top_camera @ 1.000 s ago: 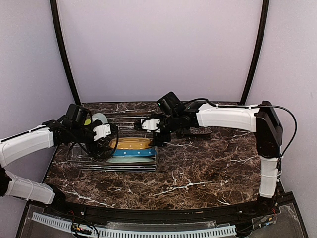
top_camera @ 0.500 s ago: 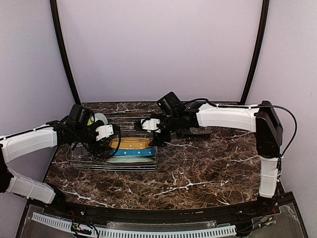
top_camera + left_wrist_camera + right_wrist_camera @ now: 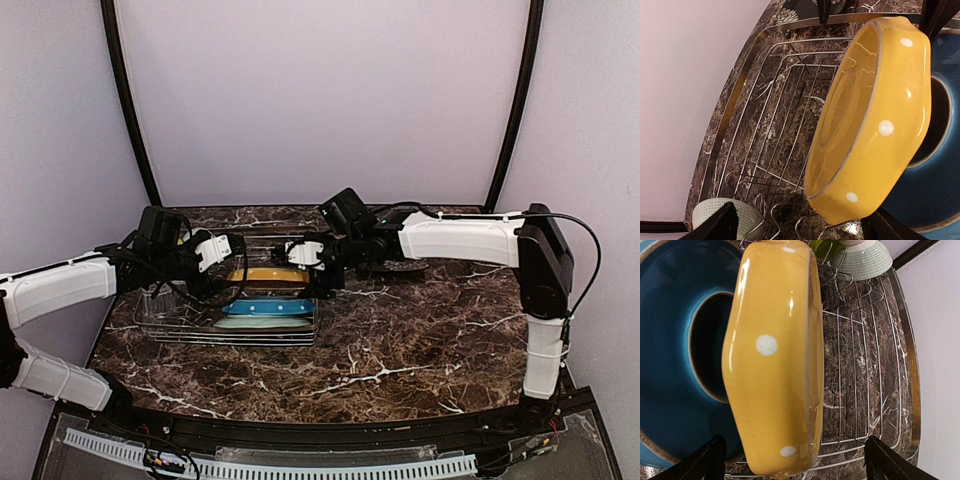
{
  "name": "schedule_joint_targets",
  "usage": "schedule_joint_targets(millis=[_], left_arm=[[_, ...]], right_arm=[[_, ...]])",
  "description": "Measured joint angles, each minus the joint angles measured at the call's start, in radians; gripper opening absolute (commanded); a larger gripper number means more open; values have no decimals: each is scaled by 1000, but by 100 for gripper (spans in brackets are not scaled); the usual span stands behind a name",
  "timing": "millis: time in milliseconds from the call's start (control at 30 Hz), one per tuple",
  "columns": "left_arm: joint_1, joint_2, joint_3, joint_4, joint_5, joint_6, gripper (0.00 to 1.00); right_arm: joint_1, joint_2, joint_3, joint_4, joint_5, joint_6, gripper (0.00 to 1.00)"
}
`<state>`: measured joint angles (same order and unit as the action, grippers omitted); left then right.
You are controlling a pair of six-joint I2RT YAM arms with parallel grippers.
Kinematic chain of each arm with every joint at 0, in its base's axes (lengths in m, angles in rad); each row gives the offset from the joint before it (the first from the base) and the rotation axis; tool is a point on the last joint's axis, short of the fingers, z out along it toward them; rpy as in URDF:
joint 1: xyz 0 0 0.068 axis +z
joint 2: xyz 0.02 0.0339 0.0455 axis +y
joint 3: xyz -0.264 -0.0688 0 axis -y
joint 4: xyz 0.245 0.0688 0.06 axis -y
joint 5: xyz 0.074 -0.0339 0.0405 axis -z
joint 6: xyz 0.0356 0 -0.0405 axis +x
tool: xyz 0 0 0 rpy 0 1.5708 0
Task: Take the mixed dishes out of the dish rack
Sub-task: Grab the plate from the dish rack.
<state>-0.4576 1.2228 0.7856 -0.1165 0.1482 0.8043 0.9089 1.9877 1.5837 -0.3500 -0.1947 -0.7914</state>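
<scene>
The dish rack (image 3: pixel 170 325) sits at the table's left. In it a yellow white-dotted plate (image 3: pixel 266 273) stands on edge, with a blue dotted plate (image 3: pixel 270 307) and a pale-green plate (image 3: pixel 262 322) in front of it. My left gripper (image 3: pixel 222 262) is open at the yellow plate's left end, its fingers either side of the rim (image 3: pixel 875 115). My right gripper (image 3: pixel 308 268) is open at the plate's right end (image 3: pixel 775 355) in the same way. In the wrist views only my left gripper's right finger touches the plate.
A small pale-green bowl (image 3: pixel 862 260) lies at the rack's far left corner, with a yellow-green bowl (image 3: pixel 826 247) beside it. A dark flat dish (image 3: pixel 395 268) lies on the marble under my right forearm. Grey walls close in the back and sides.
My left gripper has moved back and to the right, to the yellow plate's left end. The yellow plate now stands more upright, apart from the blue one. The right arm has barely moved.
</scene>
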Motion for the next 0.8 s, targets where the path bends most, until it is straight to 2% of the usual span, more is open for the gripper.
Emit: schedule_joint_targets(millis=[233,800], left_arm=[[0,7,1,42,12,-21,85],[0,3,-2,87,9,-65,91]], right_arm=[[1,4,6,-1,21,5,74],[29,98,81,71,116,60,56]])
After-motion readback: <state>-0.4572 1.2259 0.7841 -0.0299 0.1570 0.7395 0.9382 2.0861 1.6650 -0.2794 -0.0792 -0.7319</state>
